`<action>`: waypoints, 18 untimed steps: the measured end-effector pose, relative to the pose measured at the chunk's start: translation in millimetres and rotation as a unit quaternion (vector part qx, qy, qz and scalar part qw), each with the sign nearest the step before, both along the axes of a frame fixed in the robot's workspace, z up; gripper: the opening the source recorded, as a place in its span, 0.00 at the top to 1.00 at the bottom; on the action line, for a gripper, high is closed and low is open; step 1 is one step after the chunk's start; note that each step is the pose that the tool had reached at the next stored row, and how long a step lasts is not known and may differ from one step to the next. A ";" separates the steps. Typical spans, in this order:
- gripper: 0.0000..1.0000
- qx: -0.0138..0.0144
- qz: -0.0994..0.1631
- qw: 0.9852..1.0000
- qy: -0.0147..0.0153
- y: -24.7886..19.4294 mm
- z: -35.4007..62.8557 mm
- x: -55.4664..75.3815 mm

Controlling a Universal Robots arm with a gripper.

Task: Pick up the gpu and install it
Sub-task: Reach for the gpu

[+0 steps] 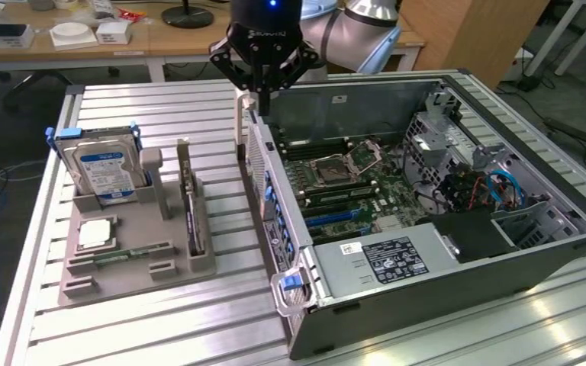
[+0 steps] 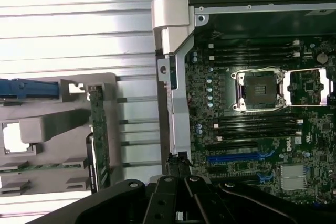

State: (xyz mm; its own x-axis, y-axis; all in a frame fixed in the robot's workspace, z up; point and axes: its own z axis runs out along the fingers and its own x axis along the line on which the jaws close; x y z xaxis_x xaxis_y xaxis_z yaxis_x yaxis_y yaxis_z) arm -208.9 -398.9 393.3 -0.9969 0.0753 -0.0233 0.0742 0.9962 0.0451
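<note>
The gpu (image 1: 193, 212) stands on edge in a slot of the grey holder (image 1: 135, 278) at the exterior view's left. From the wrist view the gpu (image 2: 98, 140) is a thin strip seen from above. My gripper (image 1: 259, 95) hangs shut above the far end of the open computer case's left wall (image 1: 272, 191), well away from the gpu. Nothing is between its fingers. In the wrist view the gripper (image 2: 178, 182) sits over that wall beside the motherboard (image 2: 252, 119), whose blue card slot (image 2: 239, 157) shows.
A silver blue-labelled hard drive (image 1: 104, 171), a square chip (image 1: 98, 232) and a green memory stick (image 1: 120, 255) also rest in the holder. The open case (image 1: 537, 252) takes up the slatted table's (image 1: 171, 335) right half. Desks and chairs stand behind.
</note>
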 end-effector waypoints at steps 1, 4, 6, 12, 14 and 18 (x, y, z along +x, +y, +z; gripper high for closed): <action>0.90 0.000 0.000 1.000 0.000 0.0 0.0 -0.8; 0.90 0.000 0.000 1.000 0.000 0.0 0.0 -2.9; 0.90 0.000 0.000 1.000 0.000 0.0 0.0 -4.5; 0.90 0.000 0.000 1.000 0.000 0.0 0.0 -11.9; 0.90 0.000 0.000 1.000 0.000 0.0 0.0 -15.5; 0.90 0.000 0.000 1.000 0.000 0.0 0.0 -22.5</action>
State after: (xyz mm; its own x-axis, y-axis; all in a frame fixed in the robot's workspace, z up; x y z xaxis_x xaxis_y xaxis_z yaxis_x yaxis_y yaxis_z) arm -231.4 -398.9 393.3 -0.9969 0.0753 -0.0233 0.0742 0.9962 0.0450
